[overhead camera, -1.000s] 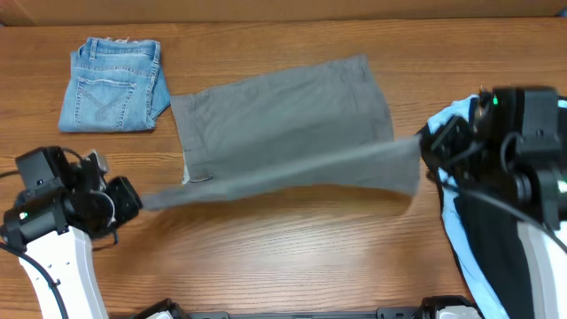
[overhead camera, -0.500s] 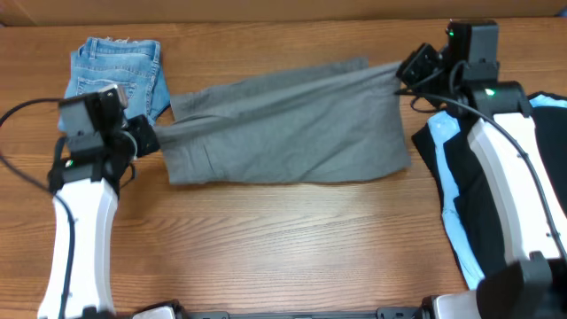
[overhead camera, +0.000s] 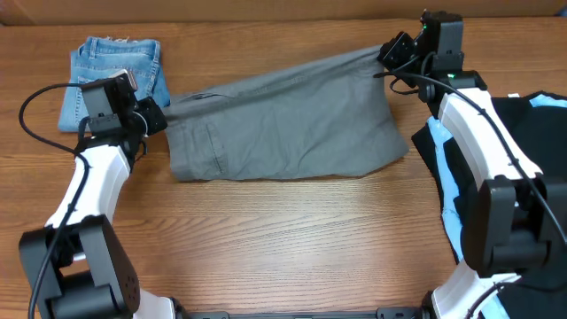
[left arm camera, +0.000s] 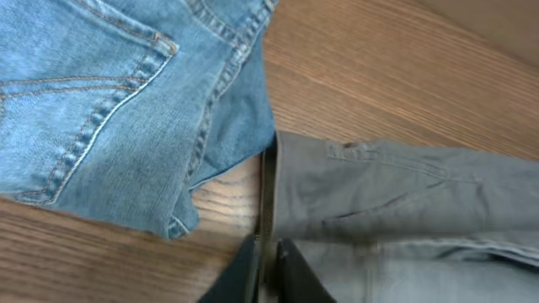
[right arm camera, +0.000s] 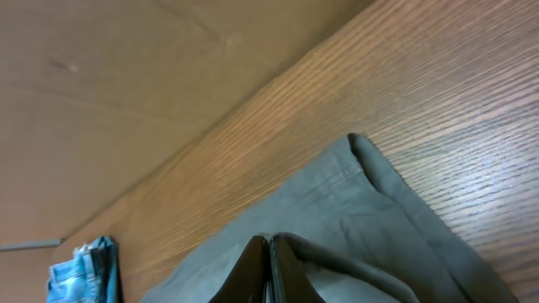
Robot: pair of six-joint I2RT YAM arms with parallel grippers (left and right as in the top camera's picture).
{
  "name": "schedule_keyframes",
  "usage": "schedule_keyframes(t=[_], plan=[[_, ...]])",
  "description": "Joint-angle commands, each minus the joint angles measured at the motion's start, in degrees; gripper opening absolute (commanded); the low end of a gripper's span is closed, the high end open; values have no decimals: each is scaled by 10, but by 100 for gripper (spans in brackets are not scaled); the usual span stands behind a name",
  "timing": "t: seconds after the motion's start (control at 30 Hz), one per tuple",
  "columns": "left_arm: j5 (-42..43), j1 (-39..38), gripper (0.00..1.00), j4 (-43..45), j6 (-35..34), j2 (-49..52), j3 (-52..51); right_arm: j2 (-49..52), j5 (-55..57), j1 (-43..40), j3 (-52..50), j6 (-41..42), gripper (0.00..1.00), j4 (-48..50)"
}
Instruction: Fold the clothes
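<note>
While left tool [overhead camera: 157,119] and right tool [overhead camera: 387,51] pinch them, shorts [overhead camera: 283,133] lie between.

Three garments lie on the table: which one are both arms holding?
The grey shorts in the middle, pinched at each end. The blue denim shorts on the left and the black garment on the right lie ungripped.

Left wrist view: denim shorts [left arm camera: 101,109] cut off at the left and top edges; grey shorts [left arm camera: 404,194] run past the right and bottom edges. Overhead: black garment [overhead camera: 545,142] clipped by the right edge, partly hidden under the right arm [overhead camera: 483,142].
</note>
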Motion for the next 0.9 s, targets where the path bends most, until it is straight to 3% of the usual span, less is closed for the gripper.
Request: schedule_keyframes(t=[0.0,0.03,0.07,0.1,0.13,0.23,0.33,0.53,0.63,0.73,0.87], plan=[[-2,-1,29,15,-6,23,8,9,17,-10,16,0,4,12],[-2,-2,54,19,-6,26,8,10,17,-10,16,-1,9,12],[5,-4,67,23,-5,26,8,10,17,-10,16,-1,27,12],[9,-4,76,24,0,25,9,10,16,-10,16,-1,45,10],[11,-4,79,22,7,24,10,10,16,-12,16,-3,56,8],[6,8,82,-8,21,13,13,4,-1,-19,16,-24,64,-19],[23,26,82,-56,21,-2,14,-2,-14,-28,16,-62,66,-91],[137,21,64,-133,75,-5,13,-2,-7,-52,16,-95,66,-290],[95,1,65,-177,114,0,12,-2,-5,-63,12,-97,66,-373],[16,-18,72,-194,117,16,7,-2,13,-66,-1,-112,74,-426],[25,-34,76,-189,122,63,0,-1,23,-66,-56,-137,78,-427]])
